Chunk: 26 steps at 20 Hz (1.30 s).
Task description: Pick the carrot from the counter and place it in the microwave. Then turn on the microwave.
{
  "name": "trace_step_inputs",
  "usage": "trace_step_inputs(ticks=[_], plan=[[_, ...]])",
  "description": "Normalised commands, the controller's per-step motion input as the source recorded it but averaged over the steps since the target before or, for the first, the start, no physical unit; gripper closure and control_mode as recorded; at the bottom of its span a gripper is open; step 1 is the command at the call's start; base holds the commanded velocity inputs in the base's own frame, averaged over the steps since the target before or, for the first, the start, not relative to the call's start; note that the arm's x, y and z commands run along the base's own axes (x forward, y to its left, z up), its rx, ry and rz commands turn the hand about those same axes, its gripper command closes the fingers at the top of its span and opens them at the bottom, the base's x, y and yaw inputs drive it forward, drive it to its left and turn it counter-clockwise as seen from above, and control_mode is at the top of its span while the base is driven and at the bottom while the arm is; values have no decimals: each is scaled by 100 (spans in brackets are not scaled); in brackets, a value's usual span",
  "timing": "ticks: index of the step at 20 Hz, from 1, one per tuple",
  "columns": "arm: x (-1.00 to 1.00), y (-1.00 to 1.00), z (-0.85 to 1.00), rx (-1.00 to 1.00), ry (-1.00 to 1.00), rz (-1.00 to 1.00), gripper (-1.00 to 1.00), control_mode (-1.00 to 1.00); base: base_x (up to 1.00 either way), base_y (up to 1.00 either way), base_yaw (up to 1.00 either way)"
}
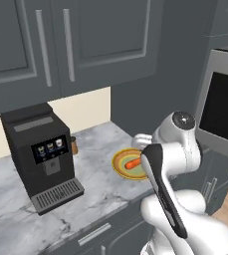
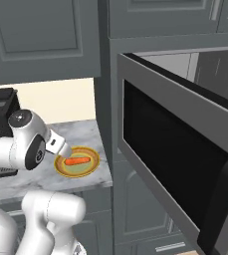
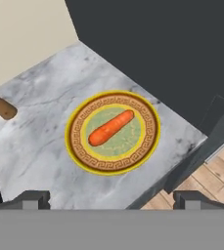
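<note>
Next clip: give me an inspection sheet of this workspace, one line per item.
Surface: light grey marble counter, over dark drawers.
Job's things: short orange carrot lies on the round yellow-rimmed plate; stainless microwave, black glass door swung open.
Clutter: black coffee machine; small brown cylinder beside it.
Gripper: gripper open, above the plate, holding nothing.
Cables: nothing seen.
Surroundings: dark grey cabinets, cream wall, wood floor.
</note>
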Motion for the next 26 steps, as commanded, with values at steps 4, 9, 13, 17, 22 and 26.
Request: trace_step_inputs(ticks=[4,9,13,17,22,26], plan=[[22,0,-20,2,0,-4,-100,-100,0,0,0],[25,0,-25,3,0,-2,-100,-100,0,0,0],[23,0,-23,3,2,-1,-100,-100,0,0,0],[22,0,-24,3,3,-2,-100,-100,0,0,0],[21,0,-22,2,4,-2,-100,-100,0,0,0],[20,0,-18,3,3,-2,-100,-100,0,0,0]])
